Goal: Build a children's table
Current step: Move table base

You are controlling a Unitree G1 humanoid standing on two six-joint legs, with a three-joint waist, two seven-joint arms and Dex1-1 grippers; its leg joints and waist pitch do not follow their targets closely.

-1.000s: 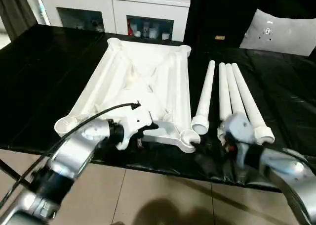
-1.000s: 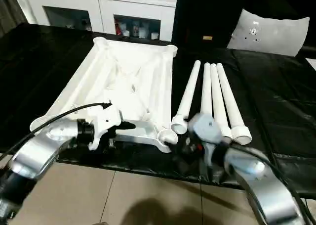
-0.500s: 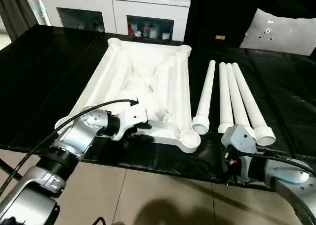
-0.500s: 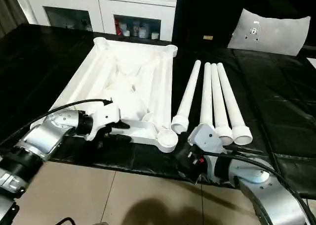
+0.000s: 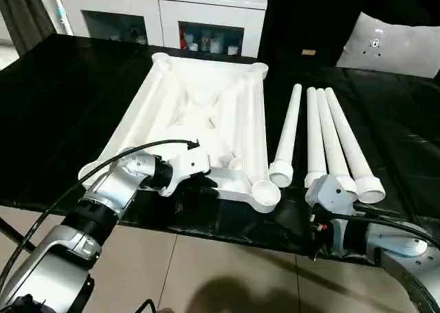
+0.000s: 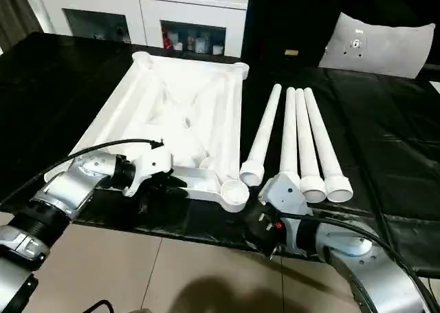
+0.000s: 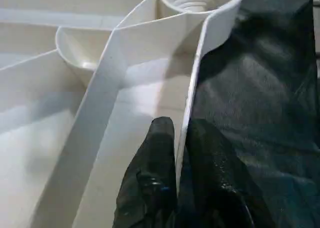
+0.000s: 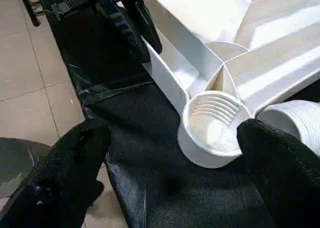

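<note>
My left hand (image 7: pixel 177 153) has just pinched shut on the table top's (image 5: pixel 206 100) near rim; my right hand (image 8: pixel 170 153) gapes short of the corner socket (image 8: pixel 212 125).

A white plastic table top (image 5: pixel 199 117) lies upside down on a black-covered desk (image 5: pixel 62 100), its ribbed underside facing up and a round threaded socket (image 5: pixel 266 192) open at the near right corner. Just to its right, four long white tapered legs (image 5: pixel 323 137) lie side by side, wide ends toward the desk's near edge, one set slightly apart from the other three.
</note>
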